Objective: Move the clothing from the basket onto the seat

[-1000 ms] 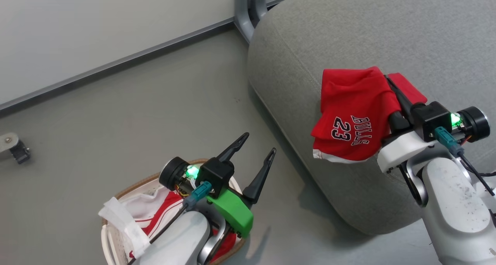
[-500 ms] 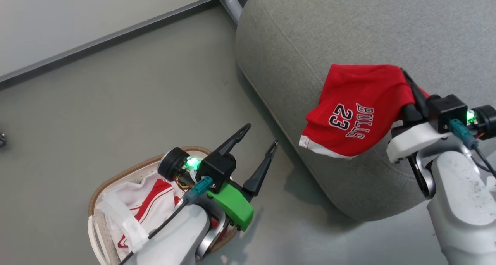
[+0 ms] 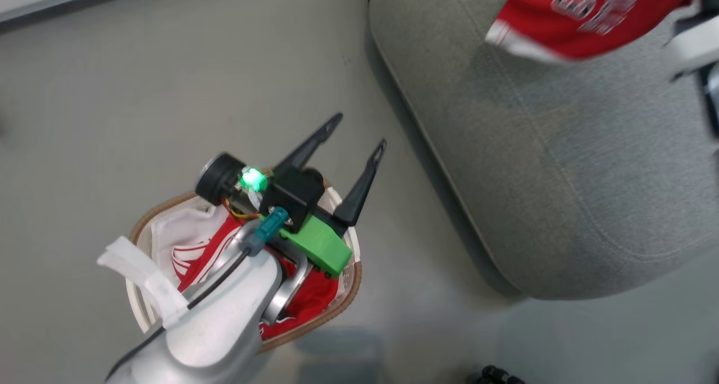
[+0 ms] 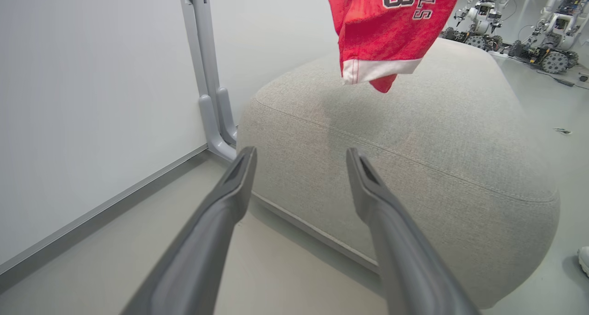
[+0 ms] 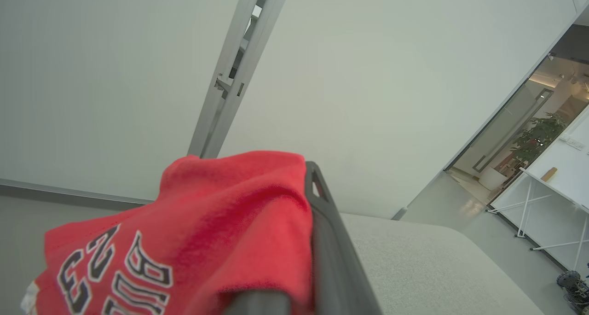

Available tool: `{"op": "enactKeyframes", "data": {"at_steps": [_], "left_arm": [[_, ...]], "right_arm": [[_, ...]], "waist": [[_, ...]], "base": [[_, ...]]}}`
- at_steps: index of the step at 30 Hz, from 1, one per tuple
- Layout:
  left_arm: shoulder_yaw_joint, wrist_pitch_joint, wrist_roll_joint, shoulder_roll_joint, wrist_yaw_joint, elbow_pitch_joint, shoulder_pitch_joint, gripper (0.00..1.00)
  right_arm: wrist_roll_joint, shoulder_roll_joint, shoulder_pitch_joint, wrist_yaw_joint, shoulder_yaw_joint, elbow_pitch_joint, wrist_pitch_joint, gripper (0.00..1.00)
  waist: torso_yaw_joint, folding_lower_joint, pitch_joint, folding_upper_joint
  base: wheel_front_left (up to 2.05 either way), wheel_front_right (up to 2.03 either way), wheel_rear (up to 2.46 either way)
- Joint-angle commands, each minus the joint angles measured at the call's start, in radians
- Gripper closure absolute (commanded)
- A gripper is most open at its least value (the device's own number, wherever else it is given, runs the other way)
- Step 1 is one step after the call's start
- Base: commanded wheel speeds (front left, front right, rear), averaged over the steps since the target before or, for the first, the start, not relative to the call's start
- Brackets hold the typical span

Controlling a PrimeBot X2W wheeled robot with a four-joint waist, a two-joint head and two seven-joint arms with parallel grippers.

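Two fingers of the right gripper point(image 5: 312, 182) were pressed together on a red jersey point(image 5: 207, 223), whose cloth draped over them and hid one finger. From the left wrist, that jersey point(image 4: 382, 29) hung in the air above the seat point(image 4: 414, 135), its white hem clear of the fabric and a faint shadow beneath it. In the head view it sat blurred at 1 o'clock, over the seat point(image 3: 561, 165), which ran from 12 to 4 o'clock.

The left gripper point(image 3: 359, 131) stood wide open and empty above the basket point(image 3: 348, 286) at 7 o'clock, fingers pointing to 1 o'clock. More red clothing point(image 3: 303, 305) lay in the basket under its wrist.

Over the last second the head camera swung, so the whole picture shifted; seat and basket had not moved. What changed was the jersey's place against the seat. A second before, its hem hung over the seat's near flank; by this moment it seemed carried farther in, above the top. The left gripper had kept its wide stance over the basket.

By my reading the carry was nearly done. A release would likely land the jersey on the seat, and the basket still held pieces to fetch.
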Motion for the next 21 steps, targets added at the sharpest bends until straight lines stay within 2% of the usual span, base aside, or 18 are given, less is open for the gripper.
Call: {"op": "enactKeyframes", "data": {"at_steps": [1, 6, 12, 15, 21], "left_arm": [[0.003, 0.008, 0.006, 0.011, 0.003, -0.013, -0.028, 0.00], [0.004, 0.039, 0.020, 0.009, 0.006, -0.063, -0.085, 0.00], [-0.012, 0.077, 0.041, 0.015, 0.009, -0.120, -0.119, 0.00], [-0.019, 0.096, 0.050, 0.030, 0.009, -0.143, -0.123, 0.00], [-0.036, 0.121, 0.050, 0.043, 0.008, -0.172, -0.117, 0.00]], "right_arm": [[0.004, -0.027, -0.054, -0.001, -0.021, 0.011, 0.009, 1.00], [-0.013, -0.136, -0.207, -0.001, -0.121, 0.058, 0.040, 1.00], [-0.092, -0.220, -0.287, -0.001, -0.178, 0.138, 0.069, 1.00], [-0.114, -0.209, -0.295, -0.001, -0.214, 0.204, 0.067, 1.00], [-0.171, -0.144, -0.248, -0.001, -0.247, 0.358, 0.045, 1.00]], "waist": [[0.062, 0.0000, 0.087, -0.0001], [0.114, 0.0000, 0.170, -0.0001], [0.152, 0.0000, 0.254, -0.0001], [0.158, 0.0000, 0.283, -0.0001], [0.150, 0.0000, 0.319, -0.0001]], "base": [[0.00, 0.00, 0.00], [0.00, 0.00, 0.00], [0.00, 0.00, 0.00], [0.00, 0.00, 0.00], [0.00, 0.00, 0.00]]}}
